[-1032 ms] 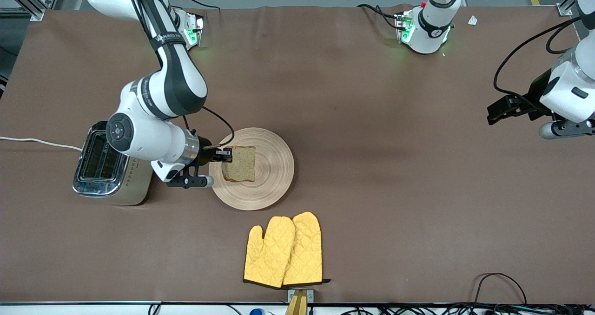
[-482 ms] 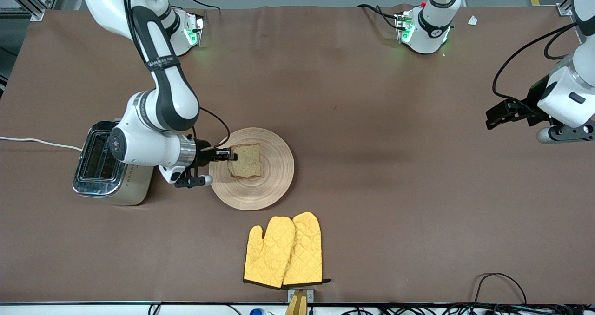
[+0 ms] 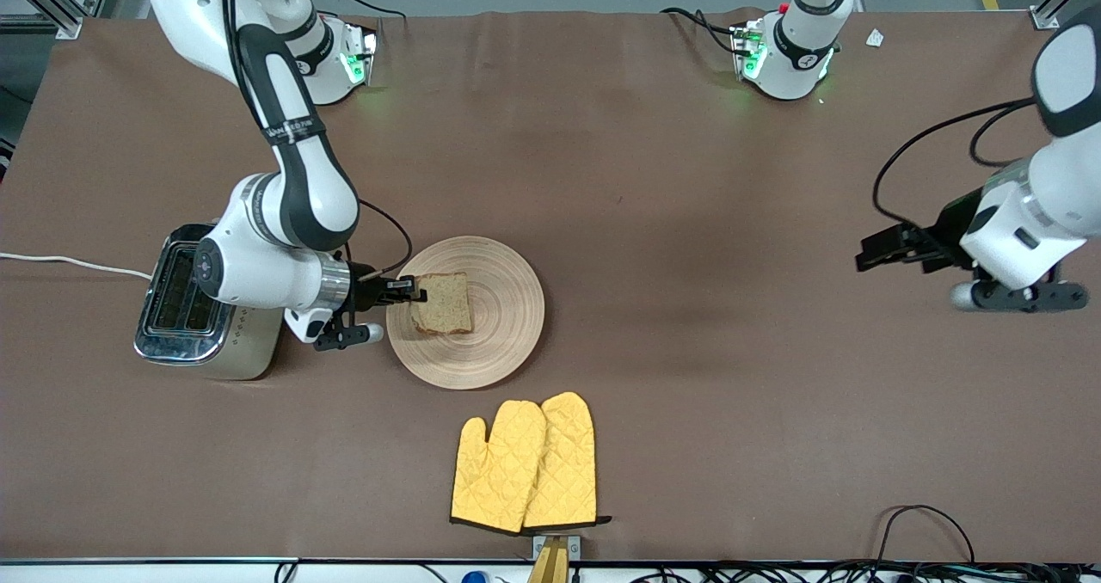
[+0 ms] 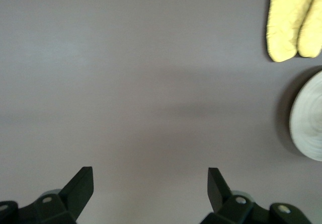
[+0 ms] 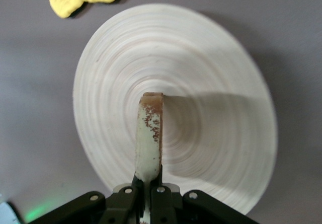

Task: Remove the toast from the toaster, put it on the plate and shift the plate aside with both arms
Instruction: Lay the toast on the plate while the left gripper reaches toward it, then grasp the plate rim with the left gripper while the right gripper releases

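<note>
Brown cloth covers the table (image 3: 688, 377), which fills nearly the whole front view; wide bare stretches lie across the centre and the right half of the frame, and along the lower left.

The toaster (image 3: 202, 308) stands at the left of the frame, close to the table's edge there. The plate (image 3: 495, 342), pale ringed wood, sits left of centre, clear of the toaster, with bare cloth all round its rim. The yellow oven mitts (image 3: 525, 463) lie below it, near the bottom edge, apart from the plate.

The right end effector (image 3: 411, 291) hangs over the plate's rim on the toaster's side, its fingers closed on one edge of the toast (image 3: 445, 303). The slice is brown and speckled with a darker crust, far smaller than the plate, and held over the plate's middle. In the right wrist view the toast (image 5: 149, 138) shows edge-on, clamped between the fingers above the plate (image 5: 221, 73).

The left end effector (image 3: 882, 248) hangs over bare table at the right of the frame, well apart from the plate, its fingers (image 4: 80, 186) spread wide and holding nothing.
</note>
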Robot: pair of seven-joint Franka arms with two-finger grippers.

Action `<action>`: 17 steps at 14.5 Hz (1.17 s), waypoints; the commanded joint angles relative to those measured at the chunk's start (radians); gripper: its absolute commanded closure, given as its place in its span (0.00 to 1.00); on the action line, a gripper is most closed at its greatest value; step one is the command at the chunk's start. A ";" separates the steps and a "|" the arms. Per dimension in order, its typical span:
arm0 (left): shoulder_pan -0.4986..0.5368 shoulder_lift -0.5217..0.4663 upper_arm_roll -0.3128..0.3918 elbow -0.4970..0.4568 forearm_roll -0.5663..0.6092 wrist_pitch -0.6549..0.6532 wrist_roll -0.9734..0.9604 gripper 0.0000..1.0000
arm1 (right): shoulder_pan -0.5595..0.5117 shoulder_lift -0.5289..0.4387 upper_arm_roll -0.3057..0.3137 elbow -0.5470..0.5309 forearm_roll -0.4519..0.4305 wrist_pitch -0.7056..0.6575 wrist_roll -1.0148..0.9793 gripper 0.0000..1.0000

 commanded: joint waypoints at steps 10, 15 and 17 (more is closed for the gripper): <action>-0.091 0.242 -0.061 0.012 -0.293 0.190 0.011 0.00 | 0.001 -0.015 0.005 -0.132 0.295 0.095 -0.261 1.00; -0.088 0.310 -0.180 -0.084 -0.315 0.453 0.027 0.00 | -0.050 -0.007 0.002 -0.161 0.292 0.091 -0.346 0.99; -0.085 0.339 -0.213 -0.098 -0.359 0.490 0.034 0.00 | -0.053 -0.007 0.002 -0.161 0.289 0.091 -0.344 0.93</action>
